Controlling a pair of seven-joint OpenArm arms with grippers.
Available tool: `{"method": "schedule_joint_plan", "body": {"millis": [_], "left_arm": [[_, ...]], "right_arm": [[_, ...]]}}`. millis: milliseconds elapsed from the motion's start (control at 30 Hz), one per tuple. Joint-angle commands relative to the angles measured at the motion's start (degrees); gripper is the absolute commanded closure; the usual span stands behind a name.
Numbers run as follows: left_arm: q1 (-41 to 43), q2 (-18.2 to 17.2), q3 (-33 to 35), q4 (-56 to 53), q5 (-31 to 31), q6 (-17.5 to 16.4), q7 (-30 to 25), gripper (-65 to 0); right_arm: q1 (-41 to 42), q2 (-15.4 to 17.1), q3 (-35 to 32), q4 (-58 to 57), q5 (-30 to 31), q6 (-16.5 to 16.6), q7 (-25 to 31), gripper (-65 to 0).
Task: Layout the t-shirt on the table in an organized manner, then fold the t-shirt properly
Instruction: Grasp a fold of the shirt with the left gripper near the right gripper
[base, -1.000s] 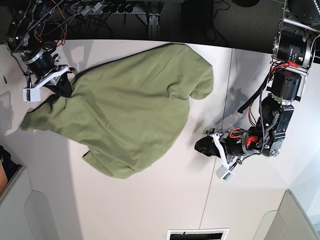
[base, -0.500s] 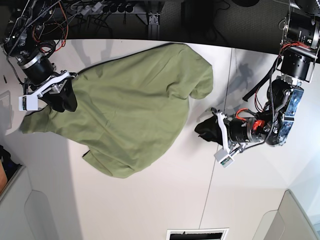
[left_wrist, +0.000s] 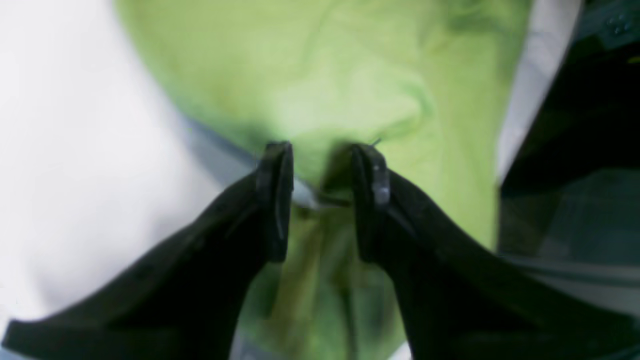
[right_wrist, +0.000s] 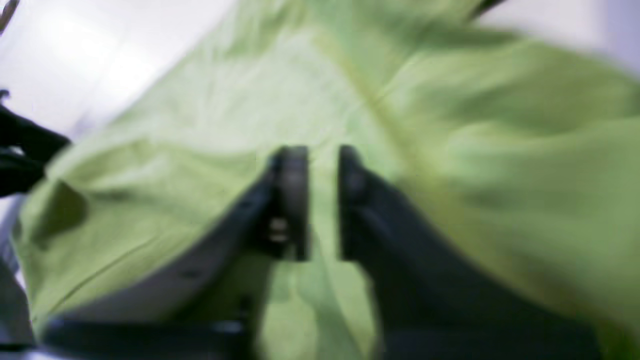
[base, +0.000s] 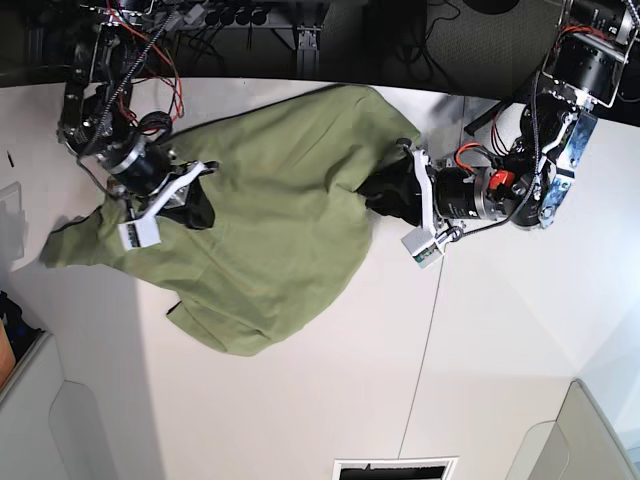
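Observation:
The olive green t-shirt (base: 270, 230) lies rumpled across the left and middle of the white table (base: 300, 400), one part trailing toward the left edge. My right gripper (base: 193, 206) hovers above the shirt's left part. In the blurred right wrist view its fingers (right_wrist: 292, 200) are nearly together, and the right gripper (right_wrist: 322, 155) is still closing above the t-shirt (right_wrist: 450, 150). My left gripper (base: 386, 190) is at the shirt's right edge. In the left wrist view the left gripper (left_wrist: 322, 150) stands open, straddling the t-shirt (left_wrist: 350, 75) hem.
Grey bins stand at the near left corner (base: 50, 420) and the near right corner (base: 575, 440). A thin dark seam line (base: 430, 330) runs down the table. Cables and a power strip (base: 200, 15) lie behind the far edge. A dark slot (base: 395, 468) sits at the near edge.
My right gripper moved right above the shirt, opened, then began to shut. My left gripper travelled up and left from bare table to the shirt's right edge, still open.

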Motion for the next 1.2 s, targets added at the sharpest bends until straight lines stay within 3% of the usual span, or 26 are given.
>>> {"method": "schedule_joint_plan", "body": {"millis": [0, 100, 300, 633, 733, 833, 933, 1033, 1167], "left_arm": [[0.2, 0.2, -0.3, 1.7, -1.1, -0.7, -0.7, -23.0], [1.6, 2.4, -0.3, 2.5, -1.2, -0.7, -0.6, -23.0], [1.7, 5.3, -0.2, 4.4, -3.3, -0.7, 0.5, -23.0], [1.7, 8.8, 0.6, 9.1, -5.1, -0.7, 1.2, -23.0], [1.7, 9.7, 1.4, 9.1, -2.1, -0.7, 1.1, -23.0], [1.4, 9.3, 0.7, 9.1, 0.2, -0.7, 1.0, -23.0], [1.0, 8.5, -2.3, 9.1, 0.3, -0.7, 1.0, -23.0], [1.1, 5.9, -6.6, 9.4, -1.6, -0.7, 1.0, -22.9], [3.1, 1.1, -10.9, 9.6, -4.8, -0.7, 1.5, -22.9]], "right_arm": [[1.2, 0.2, -1.0, -0.7, 0.2, 0.0, 1.2, 0.0], [1.7, 0.2, -3.2, -3.4, -2.1, -0.3, 1.2, 0.0], [1.8, 0.2, -0.6, -3.6, -6.5, -6.9, 1.2, 0.0], [1.8, -0.5, 2.2, -6.4, -6.4, -8.0, 0.1, 0.0], [1.8, -1.6, 2.2, -7.5, -6.4, -7.5, 0.1, 0.0], [1.8, -2.4, 2.2, -7.6, -6.4, -7.4, -0.5, 0.0], [2.1, -2.5, 2.2, -7.4, -4.7, -5.0, -0.5, 0.0], [2.1, -2.5, 2.2, -5.5, -1.3, -4.2, -0.5, 0.0], [2.2, -2.5, 2.2, -1.6, -0.4, -4.2, -0.6, -12.2]]}}
